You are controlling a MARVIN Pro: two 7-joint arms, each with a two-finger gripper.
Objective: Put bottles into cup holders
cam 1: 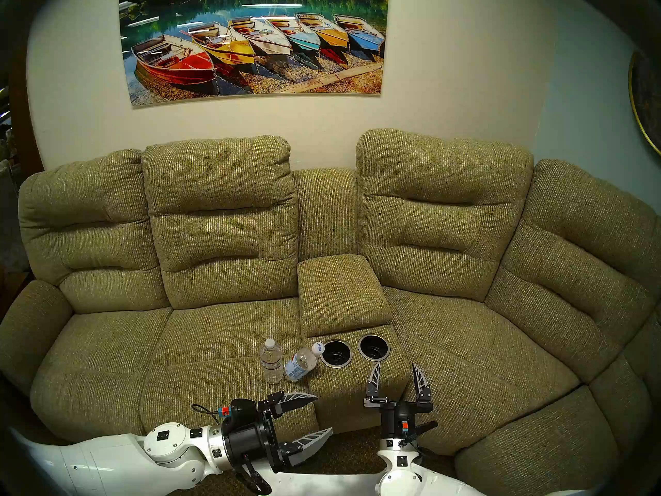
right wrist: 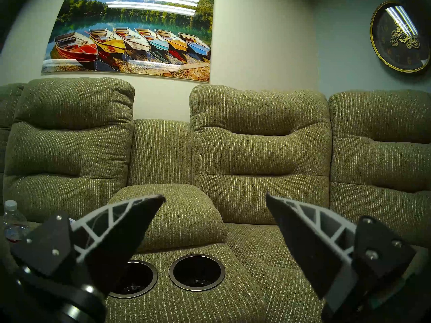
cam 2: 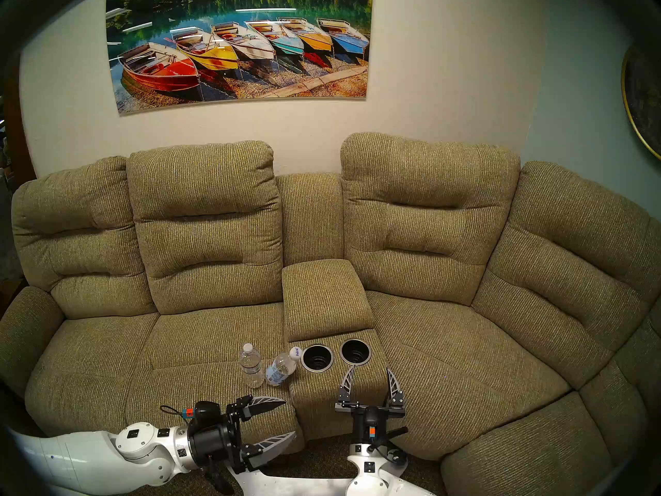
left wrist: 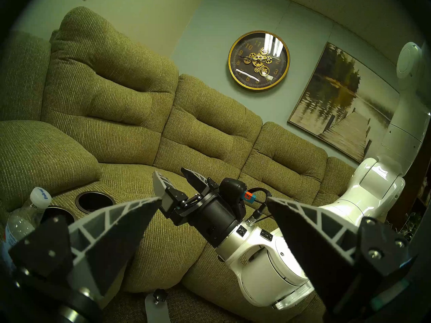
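A clear bottle with a pale label (cam 1: 271, 362) (cam 2: 251, 367) stands upright on the sofa seat. A bottle with a blue-printed label (cam 1: 300, 364) (cam 2: 280, 369) (left wrist: 17, 222) leans against the console beside it, cap toward the left cup holder (cam 1: 336, 353) (cam 2: 317, 358) (right wrist: 133, 279). The right cup holder (cam 1: 373, 346) (cam 2: 355, 351) (right wrist: 197, 271) sits next to it. Both holders are empty. My left gripper (cam 1: 323, 414) (cam 2: 290, 418) is open, low in front of the bottles. My right gripper (cam 1: 397, 367) (cam 2: 370, 369) is open, just in front of the right holder.
The olive sofa's padded console lid (cam 1: 341, 287) rises behind the holders. Seat cushions (cam 1: 465, 341) spread to both sides. The right arm (left wrist: 256, 241) shows in the left wrist view. A boat picture (cam 1: 255, 40) and a clock (left wrist: 258, 60) hang on the walls.
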